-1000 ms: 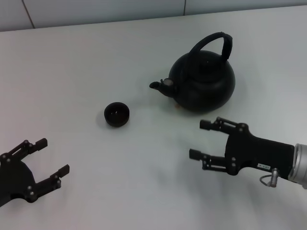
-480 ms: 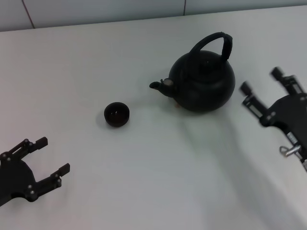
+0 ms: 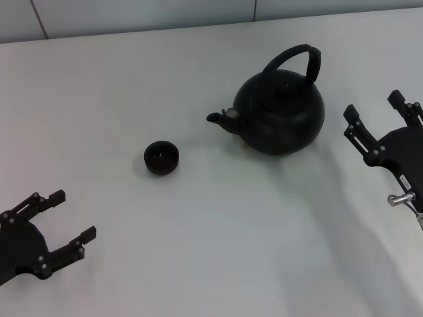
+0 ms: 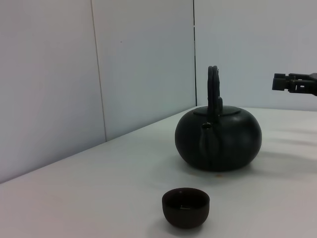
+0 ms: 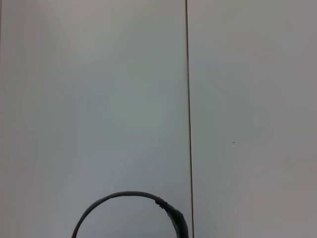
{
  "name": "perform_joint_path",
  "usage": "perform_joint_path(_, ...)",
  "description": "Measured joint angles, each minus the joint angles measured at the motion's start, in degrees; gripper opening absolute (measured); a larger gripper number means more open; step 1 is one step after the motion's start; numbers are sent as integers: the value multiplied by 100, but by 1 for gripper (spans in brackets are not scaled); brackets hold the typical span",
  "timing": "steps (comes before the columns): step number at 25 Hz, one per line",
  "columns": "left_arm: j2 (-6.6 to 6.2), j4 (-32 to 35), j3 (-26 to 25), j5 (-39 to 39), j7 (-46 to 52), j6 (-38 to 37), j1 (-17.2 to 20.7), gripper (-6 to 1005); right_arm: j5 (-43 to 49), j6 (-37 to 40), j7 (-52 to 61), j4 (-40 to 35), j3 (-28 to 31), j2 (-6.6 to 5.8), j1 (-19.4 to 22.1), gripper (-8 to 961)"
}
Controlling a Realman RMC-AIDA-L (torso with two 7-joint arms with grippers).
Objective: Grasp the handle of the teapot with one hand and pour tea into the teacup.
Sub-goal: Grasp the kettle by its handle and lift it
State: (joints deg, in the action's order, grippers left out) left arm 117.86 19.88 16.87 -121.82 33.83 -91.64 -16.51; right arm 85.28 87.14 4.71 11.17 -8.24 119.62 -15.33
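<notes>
1. We should bring the right gripper (image 3: pixel 375 117) level with the handle (image 3: pixel 305 58) arching over the teapot (image 3: pixel 283 112), then close around its top.
2. It hangs to the pot's right, fingers spread, empty.
3. The teacup (image 3: pixel 161 158) sits beyond the spout; the left gripper (image 3: pixel 63 216) rests open, well apart.

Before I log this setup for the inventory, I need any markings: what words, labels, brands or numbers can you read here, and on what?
None can be read.
The teapot, its handle and the teacup show no lettering in any view.
The right end effector, beside the teapot, shows no legible mark.
The left end effector, parked at the near left, shows none either.
</notes>
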Motion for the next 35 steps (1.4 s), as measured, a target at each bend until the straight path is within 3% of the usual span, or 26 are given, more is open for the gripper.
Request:
perform_joint_path(10, 2, -21, 10, 0, 0, -3, -16, 819, -7, -201, 21, -88, -2, -22, -185, 806)
perform_joint_path(35, 17, -46, -10, 10, 0, -3, -19, 819, 29, -1493, 672, -717, -50, -44, -1185, 805)
